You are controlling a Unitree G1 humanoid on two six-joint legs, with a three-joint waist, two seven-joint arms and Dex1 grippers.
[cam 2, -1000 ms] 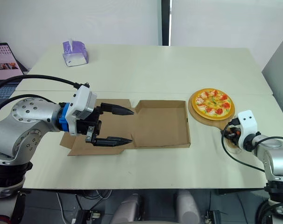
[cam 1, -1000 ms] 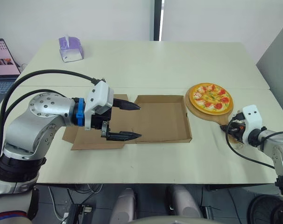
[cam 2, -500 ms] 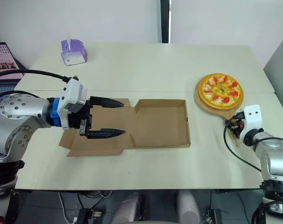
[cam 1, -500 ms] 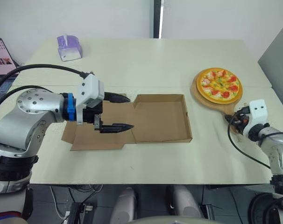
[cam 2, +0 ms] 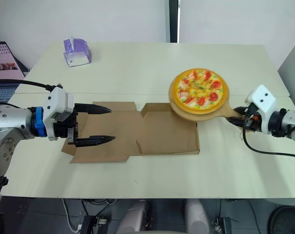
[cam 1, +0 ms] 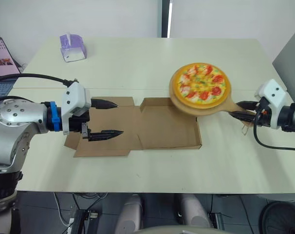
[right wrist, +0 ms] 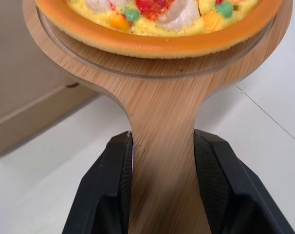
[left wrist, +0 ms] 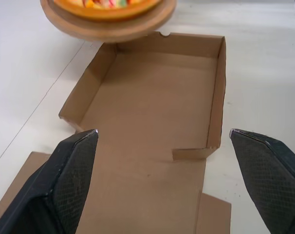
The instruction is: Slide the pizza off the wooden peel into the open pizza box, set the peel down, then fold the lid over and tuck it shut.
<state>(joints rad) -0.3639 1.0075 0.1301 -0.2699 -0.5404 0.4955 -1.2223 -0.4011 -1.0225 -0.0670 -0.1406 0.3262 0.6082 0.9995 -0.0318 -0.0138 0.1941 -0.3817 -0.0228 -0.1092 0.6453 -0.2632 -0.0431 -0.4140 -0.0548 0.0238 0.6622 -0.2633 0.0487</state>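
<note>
Beige table (cam 1: 138,58) carried open cardboard box (cam 1: 162,126). Pizza (cam 1: 202,84) sat on wooden peel (right wrist: 162,112), raised over box's far right corner. Right pincer (cam 1: 241,108) clamped peel handle; left pincer (cam 1: 119,117) gaped above flat lid. Peel looked stiff, pizza probably light and slidy: keep hold at handle, tilt gently.

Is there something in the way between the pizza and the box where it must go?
Nothing visible does. The right gripper holds the peel with the pizza above the far right corner of the box. The left gripper is open over the lid, off to the side.
</note>
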